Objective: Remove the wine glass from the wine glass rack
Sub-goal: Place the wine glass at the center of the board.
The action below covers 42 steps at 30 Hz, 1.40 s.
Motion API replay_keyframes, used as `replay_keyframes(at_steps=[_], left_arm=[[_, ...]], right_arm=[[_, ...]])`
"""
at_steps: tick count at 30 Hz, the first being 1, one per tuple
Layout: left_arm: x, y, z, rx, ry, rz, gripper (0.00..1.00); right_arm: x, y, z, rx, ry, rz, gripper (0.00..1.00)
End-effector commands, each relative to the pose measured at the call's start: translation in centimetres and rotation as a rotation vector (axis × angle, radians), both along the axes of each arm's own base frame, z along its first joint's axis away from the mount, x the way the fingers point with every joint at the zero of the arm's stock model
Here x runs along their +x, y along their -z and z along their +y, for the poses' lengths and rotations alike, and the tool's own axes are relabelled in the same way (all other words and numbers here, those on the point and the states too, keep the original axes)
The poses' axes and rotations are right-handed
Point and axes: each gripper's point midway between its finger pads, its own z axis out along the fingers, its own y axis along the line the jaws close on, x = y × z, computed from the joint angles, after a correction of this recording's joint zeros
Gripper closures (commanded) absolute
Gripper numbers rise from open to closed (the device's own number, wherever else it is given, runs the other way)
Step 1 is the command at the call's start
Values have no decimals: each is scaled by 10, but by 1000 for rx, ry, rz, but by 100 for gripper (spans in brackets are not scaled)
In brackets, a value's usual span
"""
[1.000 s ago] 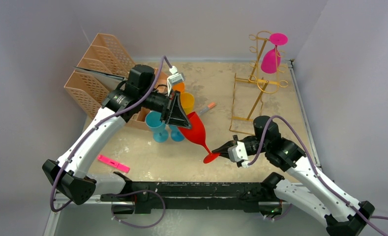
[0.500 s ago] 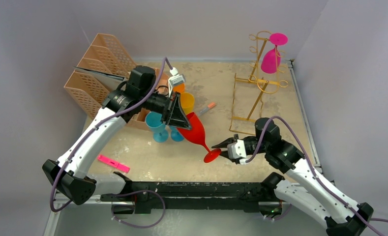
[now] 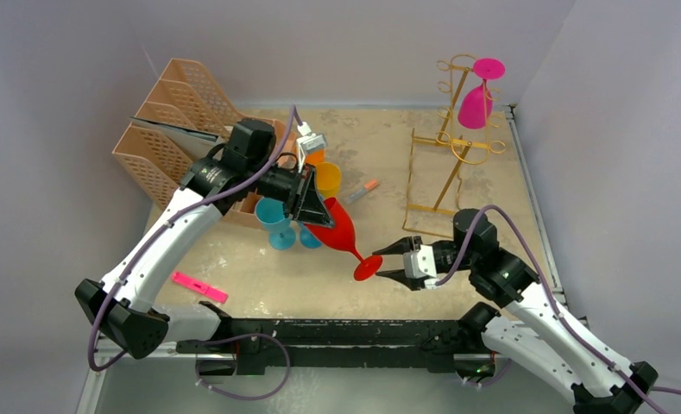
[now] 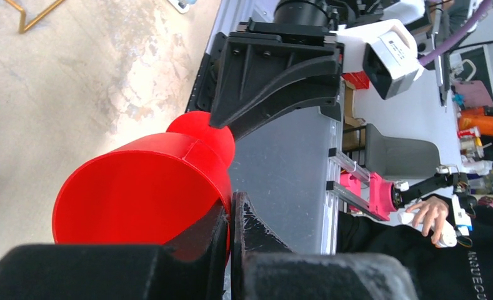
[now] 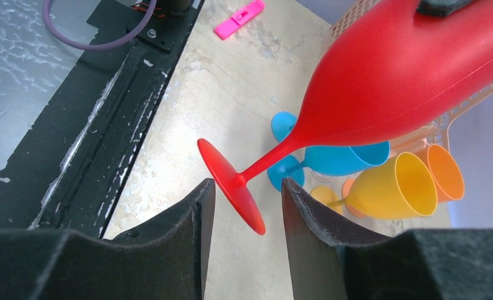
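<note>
My left gripper (image 3: 319, 214) is shut on the rim of a red wine glass (image 3: 341, 228). The glass hangs tilted over the table's middle with its foot toward the right arm. In the left wrist view the fingers (image 4: 232, 197) pinch the bowl wall of the red glass (image 4: 144, 187). My right gripper (image 3: 388, 262) is open. In the right wrist view the foot of the red glass (image 5: 234, 187) lies between the open fingers (image 5: 248, 182), touching neither pad. A pink wine glass (image 3: 475, 108) hangs upside down on the gold wine glass rack (image 3: 446, 177) at the back right.
A peach lattice file organiser (image 3: 160, 129) stands at the back left. Blue (image 3: 274, 216), yellow (image 3: 328, 177) and orange (image 3: 313, 155) glasses cluster under the left arm. A pink marker (image 3: 198, 286) lies front left, and an orange pen (image 3: 362, 190) lies mid-table.
My right gripper has opened, let go of the red glass's foot and drawn back slightly to the right. The left gripper still holds the bowl and has shifted a little.
</note>
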Motion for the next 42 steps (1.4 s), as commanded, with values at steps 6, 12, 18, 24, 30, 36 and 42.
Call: replay_keyframes(at_steps=[6, 12, 18, 24, 30, 36, 42], left_arm=[[3, 24, 7, 112, -46, -38, 100], [3, 59, 10, 228, -101, -52, 100], [1, 93, 9, 405, -127, -138, 100], [3, 107, 20, 448, -184, -181, 100], [11, 118, 32, 487, -281, -200, 100], [20, 127, 53, 530, -399, -264, 100], [36, 132, 76, 626, -492, -340, 100]], right_arm=[[3, -2, -5, 2, 45, -18, 53], [14, -9, -12, 61, 166, -18, 51], [36, -18, -18, 157, 358, 78, 48], [33, -36, -19, 261, 383, 135, 41], [49, -42, -28, 364, 526, 259, 37], [60, -54, -40, 435, 636, 330, 34], [80, -55, -61, 476, 885, 568, 32]])
